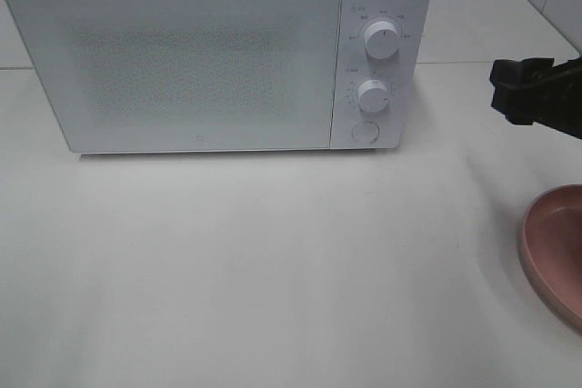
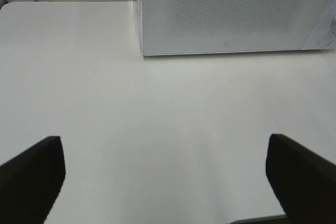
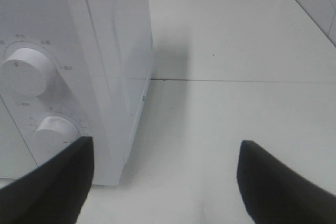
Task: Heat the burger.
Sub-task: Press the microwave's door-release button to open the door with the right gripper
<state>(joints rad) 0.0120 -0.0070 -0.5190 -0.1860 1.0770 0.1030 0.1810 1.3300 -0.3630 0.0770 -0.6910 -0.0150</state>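
Observation:
The burger is out of view in all three frames. A white microwave (image 1: pixel 200 52) stands at the back of the table with its door closed. My right gripper (image 1: pixel 515 90) hovers to the right of the microwave, level with its knobs. In the right wrist view this gripper (image 3: pixel 165 182) is open with nothing between its fingers (image 3: pixel 52 182). The exterior view does not show my left gripper. In the left wrist view it (image 2: pixel 165 182) is open and empty above bare table, facing the microwave's (image 2: pixel 231 14) front.
Two white knobs (image 1: pixel 382 40) and a round button (image 1: pixel 365 132) sit on the microwave's right panel. A pink round plate (image 1: pixel 556 252) lies at the table's right edge, partly cut off. A tiled wall rises at the back right.

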